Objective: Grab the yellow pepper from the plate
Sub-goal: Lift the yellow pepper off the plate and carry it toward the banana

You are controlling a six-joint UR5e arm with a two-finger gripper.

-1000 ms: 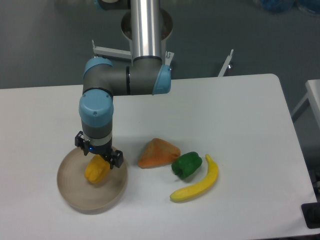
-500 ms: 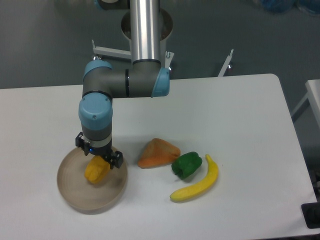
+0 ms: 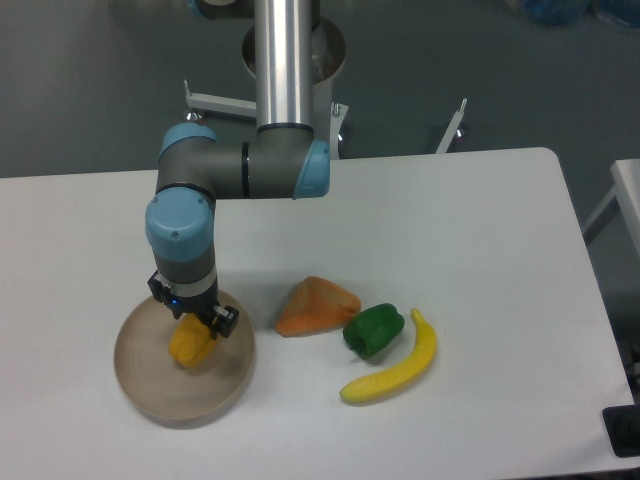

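Observation:
The yellow pepper (image 3: 190,343) sits on the round tan plate (image 3: 150,385) at the table's front left. My gripper (image 3: 193,318) points straight down and is right on top of the pepper, with its dark fingers reaching down around the pepper's upper part. The fingertips are hidden by the wrist and the pepper, so I cannot tell whether they are pressing on it. The pepper still rests on the plate.
An orange wedge-shaped lump (image 3: 316,305), a green pepper (image 3: 374,330) and a long yellow banana (image 3: 396,365) lie to the right of the plate. The table's front edge is just below the plate.
The arm's wrist and gripper have shifted slightly left over the pepper. The pepper has stayed where it was on the plate.

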